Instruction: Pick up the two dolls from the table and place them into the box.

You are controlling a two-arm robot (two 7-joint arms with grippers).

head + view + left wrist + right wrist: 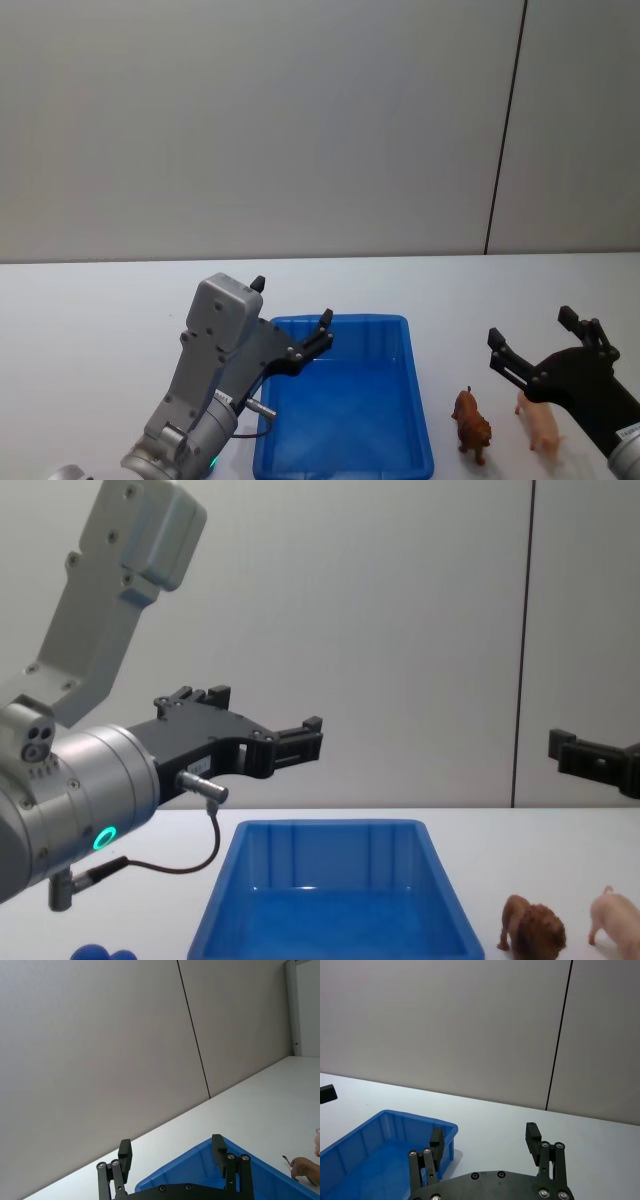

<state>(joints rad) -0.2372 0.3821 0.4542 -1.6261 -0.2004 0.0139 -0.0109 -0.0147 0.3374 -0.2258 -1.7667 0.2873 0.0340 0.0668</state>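
A brown lion doll [471, 425] and a pale pink pig doll [541, 422] stand side by side on the white table [100, 320], just right of the blue box [345, 400]. Nothing lies in the box. My left gripper [292, 300] hangs open and empty above the box's near-left corner. My right gripper [531, 328] is open and empty too, held in the air over the pig and lion. From the chest view, the lion [533, 927] and pig [617, 917] stand low at the right, beside the box [335, 895]. The left gripper [270, 720] hovers well above the box's rim.
A small blue rounded object [100, 953] lies on the table near the front left, below my left arm. A grey wall with a dark vertical seam [505, 130] closes off the back of the table. Bare tabletop stretches left of the box and behind it.
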